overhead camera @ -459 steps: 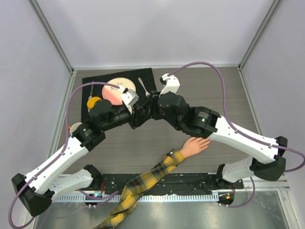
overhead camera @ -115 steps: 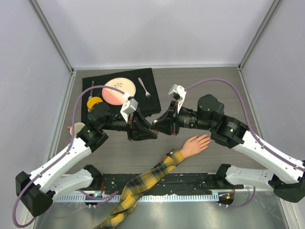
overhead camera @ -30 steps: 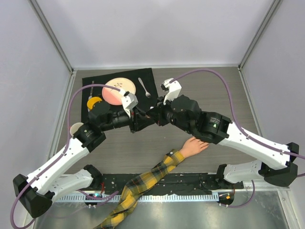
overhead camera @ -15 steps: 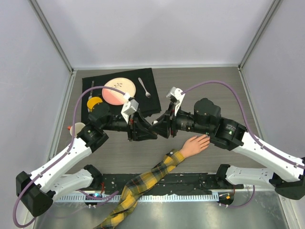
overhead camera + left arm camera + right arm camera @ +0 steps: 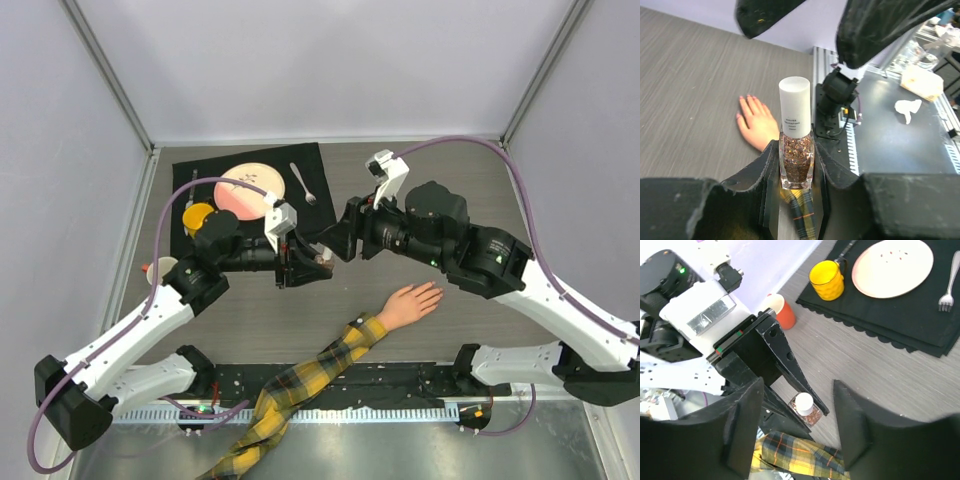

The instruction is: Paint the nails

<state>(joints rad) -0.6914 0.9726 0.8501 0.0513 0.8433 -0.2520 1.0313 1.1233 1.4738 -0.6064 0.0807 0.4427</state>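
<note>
Lying apart from left gripper and bottle: the nails

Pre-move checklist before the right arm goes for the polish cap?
1. Polish bottle upright, clamped in left gripper: ok.
2. White cap on and clear of the fingers: ok.
3. Right gripper open: ok.
4. Right gripper at the cap: ok, the top view shows it at the bottle.
5. Mannequin hand lying flat, fingers together: ok.
6. Whether the nails are bare: seemingly not, they look pink.
</note>
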